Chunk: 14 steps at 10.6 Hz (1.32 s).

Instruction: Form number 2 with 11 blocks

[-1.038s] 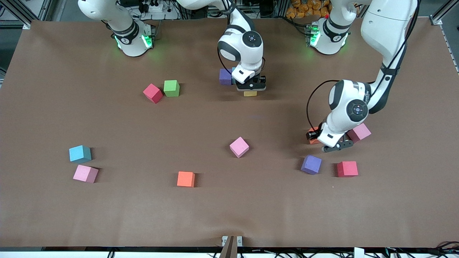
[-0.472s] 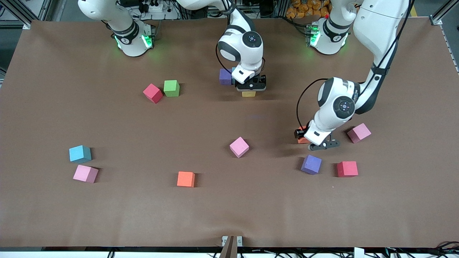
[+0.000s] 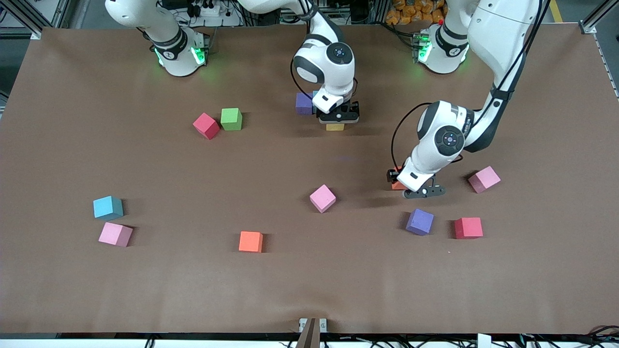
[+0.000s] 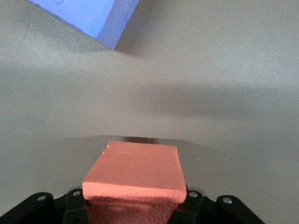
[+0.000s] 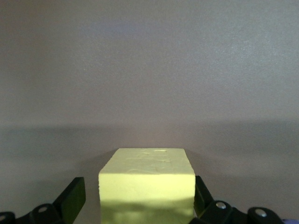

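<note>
Left wrist view: left tool (image 4: 133, 212) grips orange block (image 4: 134, 170).

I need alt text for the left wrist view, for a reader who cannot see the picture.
The left hand grips an orange block between its fingers, above a brown table. The corner of a purple block lies on the table at the picture's edge.

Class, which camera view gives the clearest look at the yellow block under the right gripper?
The right wrist view: the yellow block fills the foreground between the right gripper's open fingers, resting on the table. In the front view only a sliver of it shows below the gripper. The left wrist view does not show it.
</note>
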Available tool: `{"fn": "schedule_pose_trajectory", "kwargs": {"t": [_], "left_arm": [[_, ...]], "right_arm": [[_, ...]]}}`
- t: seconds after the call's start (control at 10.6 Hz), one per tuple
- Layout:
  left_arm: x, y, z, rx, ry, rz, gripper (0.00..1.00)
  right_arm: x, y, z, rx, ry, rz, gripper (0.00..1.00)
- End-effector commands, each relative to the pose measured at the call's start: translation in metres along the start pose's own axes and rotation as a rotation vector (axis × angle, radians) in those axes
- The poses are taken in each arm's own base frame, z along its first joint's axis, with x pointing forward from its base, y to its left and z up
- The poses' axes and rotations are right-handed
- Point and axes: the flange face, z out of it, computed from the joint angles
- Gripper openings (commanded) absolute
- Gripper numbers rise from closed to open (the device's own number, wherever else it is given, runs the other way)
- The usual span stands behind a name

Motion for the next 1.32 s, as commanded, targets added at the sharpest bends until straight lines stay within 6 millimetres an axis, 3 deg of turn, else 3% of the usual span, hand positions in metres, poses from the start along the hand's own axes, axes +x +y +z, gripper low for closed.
{"fn": "schedule_pose_trajectory", "kwargs": {"t": [0.0, 0.38, 0.75, 0.94, 1.23], "left_arm": [[-0.004, -0.002, -0.001, 0.007, -0.039, -0.024, 0.42], [-0.005, -0.019, 0.002, 0.049, -0.101, -0.041, 0.43], [-0.002, -0.012, -0.003, 0.04, -0.089, -0.039, 0.43], [0.0, 0.007, -0.013, 0.024, -0.066, -0.086, 0.42], [-0.02, 0.064, -0.02, 0.002, -0.052, -0.118, 0.42]], "right_arm": [[0.001, -0.002, -0.013, 0.015, -0.003, 0.003, 1.0], [0.007, 0.004, -0.044, 0.054, -0.023, 0.012, 1.0], [0.022, 0.022, -0.08, 0.061, -0.057, 0.014, 1.0], [0.039, 0.036, -0.115, 0.055, -0.08, 0.0, 1.0], [0.076, 0.074, -0.168, 0.033, -0.113, -0.031, 1.0]]}}
